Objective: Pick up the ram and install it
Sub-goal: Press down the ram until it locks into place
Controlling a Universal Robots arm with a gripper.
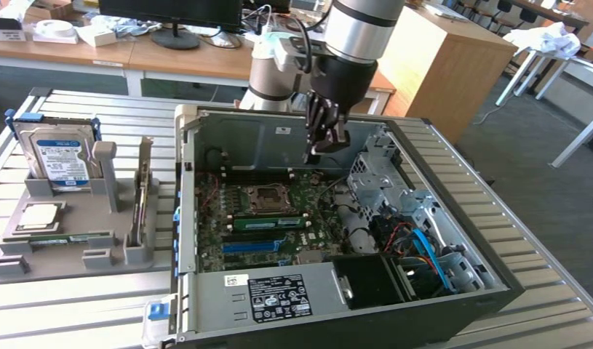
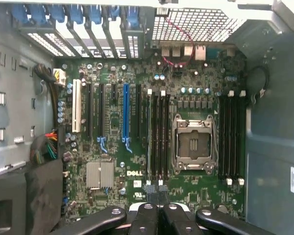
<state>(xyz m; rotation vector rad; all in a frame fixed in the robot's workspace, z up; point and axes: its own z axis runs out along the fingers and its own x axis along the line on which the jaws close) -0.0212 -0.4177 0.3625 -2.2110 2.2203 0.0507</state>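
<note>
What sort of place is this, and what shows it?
Probably a robotics lab: a robot arm over an open computer case on a slatted metal table, with desks and a monitor behind.

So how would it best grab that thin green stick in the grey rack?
Pinch the ram across its two flat faces, mid-length, coming from above: it seems to sit on edge in the grey rack, leaving its top edge exposed.

Open computer case [image 1: 262, 142] beside rack [image 1: 73, 259] bearing, perhaps, a processor [image 1: 39, 216].
</note>
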